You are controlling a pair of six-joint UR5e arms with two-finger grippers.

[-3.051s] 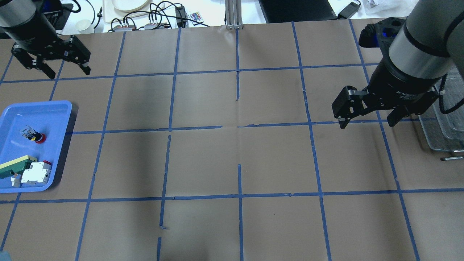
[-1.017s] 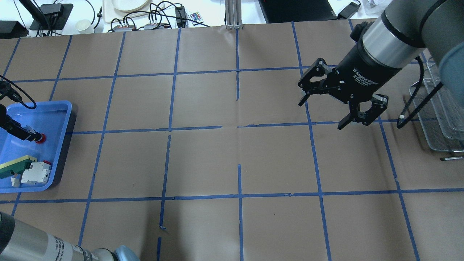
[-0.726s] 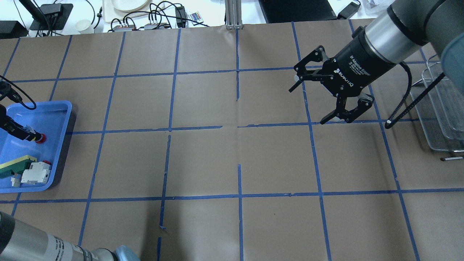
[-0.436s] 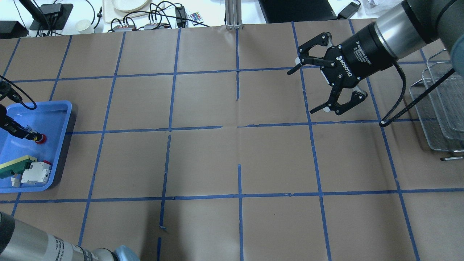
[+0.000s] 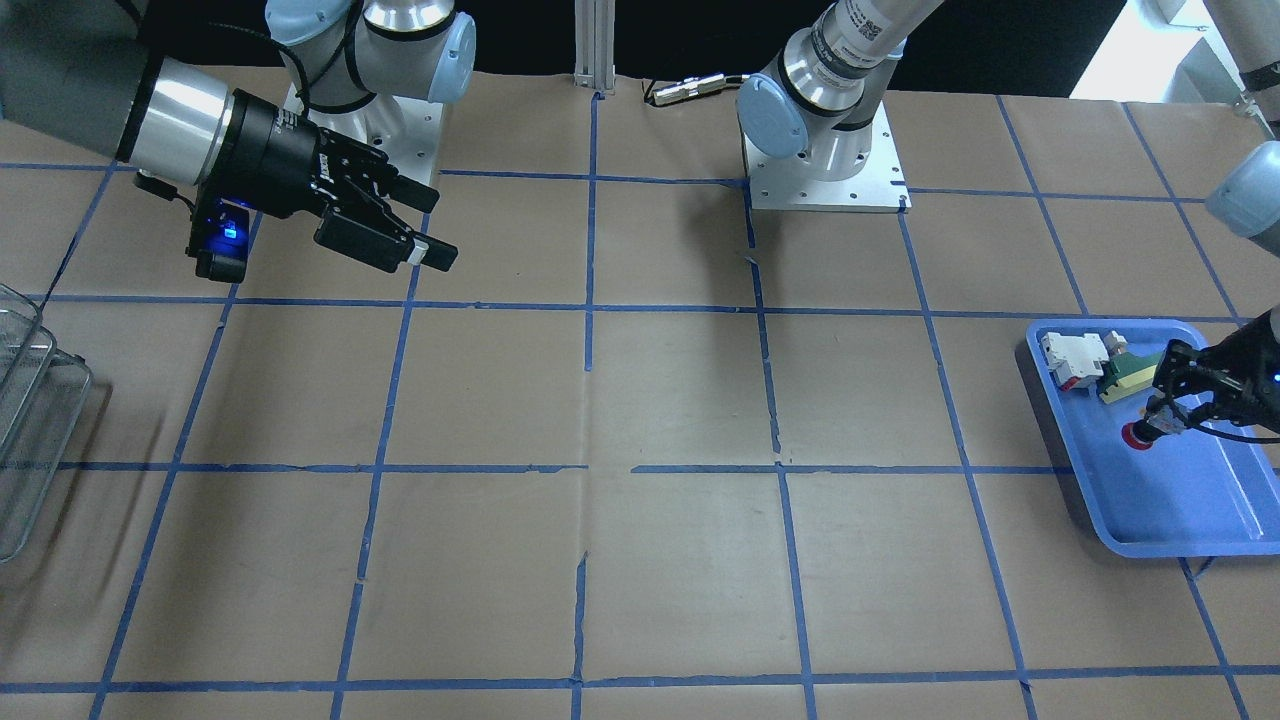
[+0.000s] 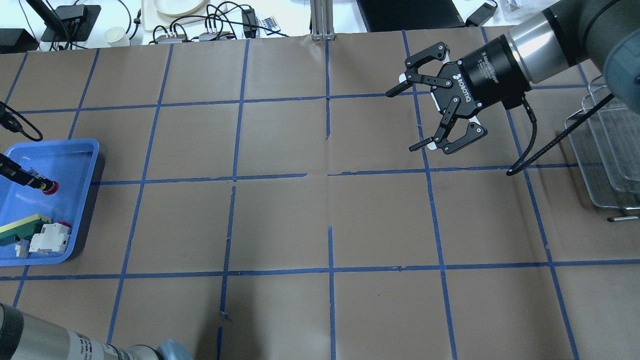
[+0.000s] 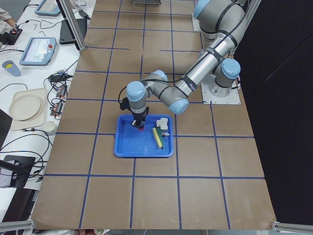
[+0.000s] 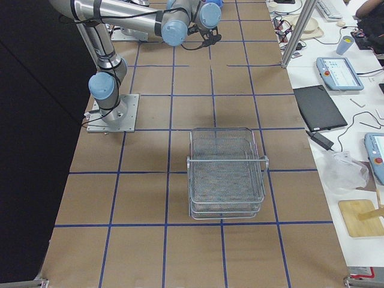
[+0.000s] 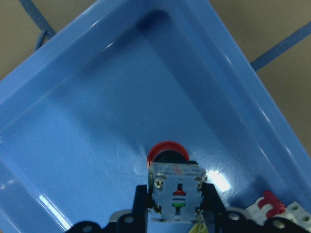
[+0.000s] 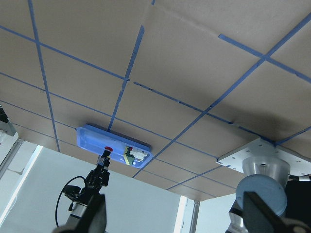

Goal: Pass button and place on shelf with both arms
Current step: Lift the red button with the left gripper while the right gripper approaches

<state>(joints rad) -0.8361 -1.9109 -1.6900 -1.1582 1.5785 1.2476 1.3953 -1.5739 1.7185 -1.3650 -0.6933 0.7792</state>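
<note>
Button (image 9: 168, 151) apparently in left gripper (image 9: 176, 206)

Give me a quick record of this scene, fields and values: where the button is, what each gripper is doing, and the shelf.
Button: in the blue tray, held by its rear block
Left gripper: jaws shut on the button
Right gripper: jaws open, empty, above the table
Shelf: at the table's right end, nothing visible in it
Also in tray: white-and-red switch block, green-and-yellow piece
</note>
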